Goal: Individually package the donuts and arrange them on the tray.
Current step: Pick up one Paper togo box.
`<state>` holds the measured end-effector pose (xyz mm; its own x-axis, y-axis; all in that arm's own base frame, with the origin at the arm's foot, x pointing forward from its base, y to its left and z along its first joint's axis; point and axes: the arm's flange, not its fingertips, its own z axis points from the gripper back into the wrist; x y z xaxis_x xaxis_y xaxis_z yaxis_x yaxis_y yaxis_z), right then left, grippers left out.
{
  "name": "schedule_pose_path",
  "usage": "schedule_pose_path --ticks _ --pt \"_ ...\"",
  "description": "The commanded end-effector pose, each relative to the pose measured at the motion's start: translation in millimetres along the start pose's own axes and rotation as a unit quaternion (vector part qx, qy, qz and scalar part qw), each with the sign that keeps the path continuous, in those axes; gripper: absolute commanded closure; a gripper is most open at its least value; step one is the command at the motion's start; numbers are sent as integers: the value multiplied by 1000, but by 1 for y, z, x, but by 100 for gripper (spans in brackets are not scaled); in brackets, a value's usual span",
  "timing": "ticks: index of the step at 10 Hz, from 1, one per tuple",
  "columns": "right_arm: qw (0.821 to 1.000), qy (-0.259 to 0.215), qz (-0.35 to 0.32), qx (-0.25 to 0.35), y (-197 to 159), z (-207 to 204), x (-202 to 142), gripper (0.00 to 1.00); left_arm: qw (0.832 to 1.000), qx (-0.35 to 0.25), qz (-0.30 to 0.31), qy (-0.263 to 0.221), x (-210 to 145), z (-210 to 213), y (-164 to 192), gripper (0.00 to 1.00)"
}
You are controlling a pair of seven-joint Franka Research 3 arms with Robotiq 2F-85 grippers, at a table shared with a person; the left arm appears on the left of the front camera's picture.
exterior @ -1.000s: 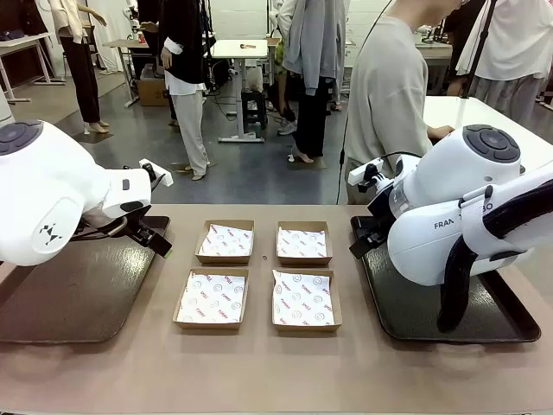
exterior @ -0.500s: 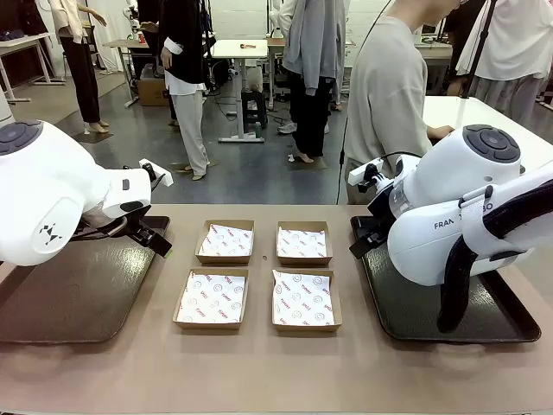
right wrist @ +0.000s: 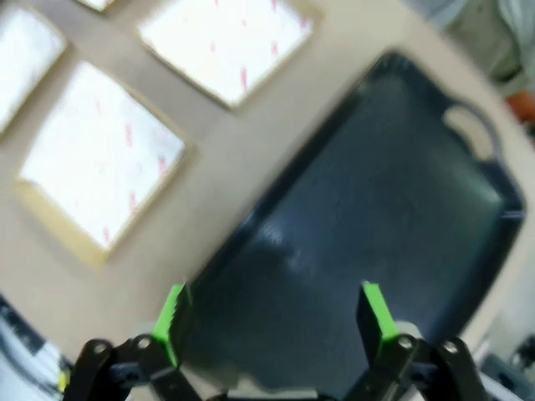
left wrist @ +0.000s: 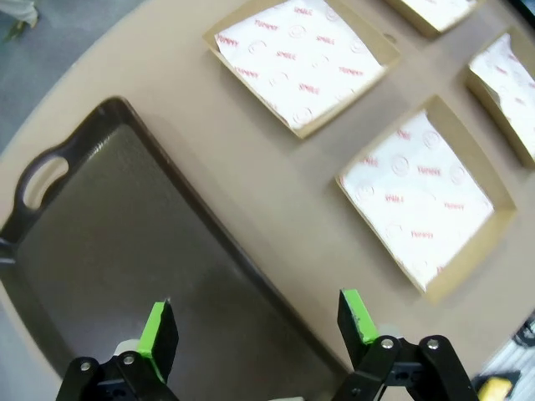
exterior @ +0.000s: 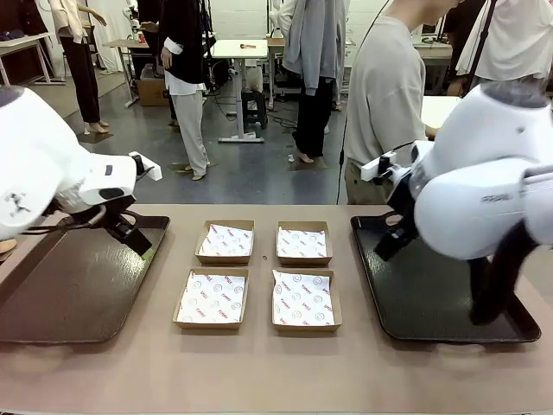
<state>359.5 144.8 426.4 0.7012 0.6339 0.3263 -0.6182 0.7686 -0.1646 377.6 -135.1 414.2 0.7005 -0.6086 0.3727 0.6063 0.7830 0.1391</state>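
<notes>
Tray at nine o'clock (exterior: 69, 285) lies under the spread left end effector (left wrist: 255, 317); the three o'clock tray (exterior: 423, 294) under the spread right end effector (right wrist: 273, 305)

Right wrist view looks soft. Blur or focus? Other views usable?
Right wrist view: smeared throughout, right tray and print in the boxes streaked, likely motion blur. Left wrist view: sharp, print legible, table edge bowed by the wide lens. Front view: boxes crisp, right arm smeared, dull sheen on the left tray.
</notes>
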Motion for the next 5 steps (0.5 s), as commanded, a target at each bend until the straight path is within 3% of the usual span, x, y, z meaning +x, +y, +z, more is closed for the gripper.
schedule_pose_path --ticks 1,3,4,5 --pt "999 49 -4 -6 24 38 -97 0 999 -26 -22 31 -99 40 -28 0" --pt "998 65 -8 1 30 48 -124 0 996 -47 -15 76 -129 54 -34 0" --pt "998 61 -7 13 31 46 -130 0 996 -42 -3 77 -139 56 -34 0" --pt "998 58 4 -13 26 38 -127 0 998 -31 4 51 -137 53 -29 0"
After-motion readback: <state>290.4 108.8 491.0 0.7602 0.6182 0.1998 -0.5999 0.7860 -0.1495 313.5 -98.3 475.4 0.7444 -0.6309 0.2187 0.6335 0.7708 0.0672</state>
